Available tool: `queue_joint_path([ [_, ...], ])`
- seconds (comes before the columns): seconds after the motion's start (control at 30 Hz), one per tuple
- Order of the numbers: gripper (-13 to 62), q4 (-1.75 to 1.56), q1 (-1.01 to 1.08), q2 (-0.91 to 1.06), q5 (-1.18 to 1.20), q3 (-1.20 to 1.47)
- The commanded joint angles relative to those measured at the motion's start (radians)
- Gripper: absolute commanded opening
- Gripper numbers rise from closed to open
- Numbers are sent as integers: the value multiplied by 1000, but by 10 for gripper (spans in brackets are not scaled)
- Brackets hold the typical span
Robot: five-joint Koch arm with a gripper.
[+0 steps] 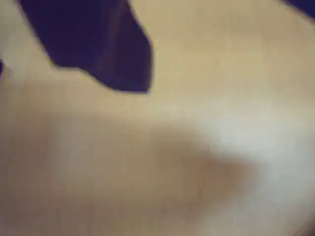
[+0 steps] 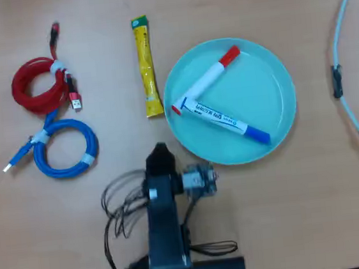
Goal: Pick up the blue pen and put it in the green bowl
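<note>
In the overhead view the blue pen (image 2: 224,121) lies inside the green bowl (image 2: 265,80), its blue cap toward the lower right. Its other end touches a red-capped white marker (image 2: 209,79) that also lies in the bowl. My gripper (image 2: 160,153) points up the picture just left of the bowl's lower-left rim, over bare table, and holds nothing that I can see. Only one dark tip shows there. The wrist view is badly blurred: a dark finger (image 1: 98,44) at the top left over tan table.
A yellow stick sachet (image 2: 147,67) lies left of the bowl. Coiled red cable (image 2: 36,85) and blue cable (image 2: 65,149) sit at far left. A white cable (image 2: 345,59) curves along the right edge. The arm's base and loose wires fill the bottom centre.
</note>
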Motion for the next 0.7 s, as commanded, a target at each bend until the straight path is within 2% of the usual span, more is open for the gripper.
queue_joint_path([
  [0.0,574,-161,3,118,0,41],
  [0.13,574,-230,12,209,-49,206],
  [0.67,574,-241,37,207,-103,334],
])
